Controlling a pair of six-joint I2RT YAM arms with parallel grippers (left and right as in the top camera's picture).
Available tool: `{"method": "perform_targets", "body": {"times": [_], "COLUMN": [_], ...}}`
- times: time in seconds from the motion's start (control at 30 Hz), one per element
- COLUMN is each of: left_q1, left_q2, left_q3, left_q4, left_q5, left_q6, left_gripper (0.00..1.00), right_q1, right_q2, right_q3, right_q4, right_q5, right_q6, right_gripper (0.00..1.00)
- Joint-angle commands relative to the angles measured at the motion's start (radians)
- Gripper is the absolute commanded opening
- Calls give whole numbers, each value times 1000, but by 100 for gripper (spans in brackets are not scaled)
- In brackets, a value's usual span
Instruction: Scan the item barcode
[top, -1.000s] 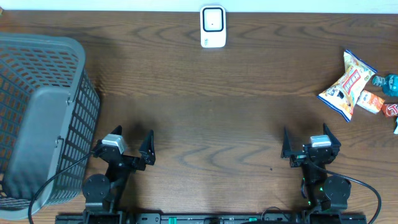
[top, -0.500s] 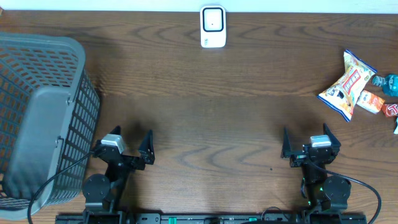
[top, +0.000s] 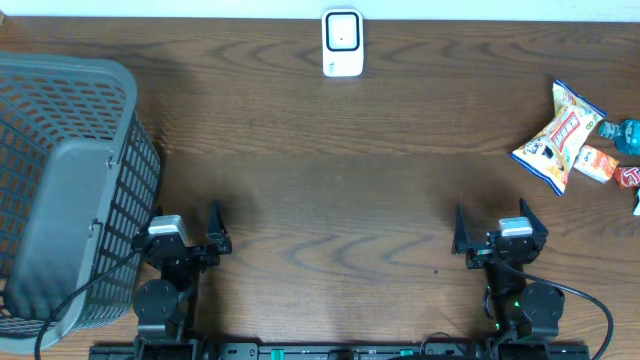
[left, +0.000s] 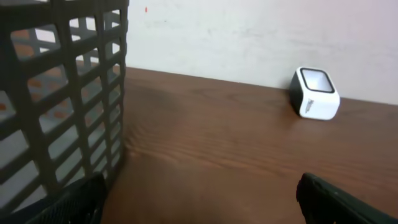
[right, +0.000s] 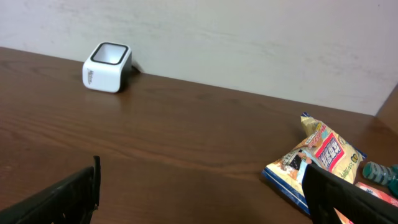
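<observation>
The white scanner stands at the table's far edge, and both wrist views show it by the wall. A yellow and blue snack bag lies at the far right, ahead and to the right in the right wrist view. My left gripper is open near the front edge beside the basket, with only bare table between its fingers. At the front right, the right gripper is open and holds nothing. The left gripper is far from the bag.
A large grey mesh basket fills the left side, its wall close to my left gripper. Next to the snack bag lie a teal bottle, an orange packet and a red item at the right edge.
My left gripper has shifted left, closer to the basket, and turned to face straight ahead. The right arm and the items have not moved.
</observation>
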Motion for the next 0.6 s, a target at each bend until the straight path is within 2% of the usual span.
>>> {"method": "perform_targets", "body": {"times": [0.0, 0.57], "left_q1": [-2, -3], "left_q2": [-9, -9], "left_q3": [-31, -30], "left_q4": [-20, -21], "left_q5": [-28, -2], "left_q6": [55, 51], "left_gripper": [98, 98], "right_q1": [8, 8], "right_q2": [-6, -6], "right_q3": [-1, -1], "right_q4": [-5, -5], "right_q5": [15, 15], "right_q6": [-1, -1], "right_gripper": [99, 99]}}
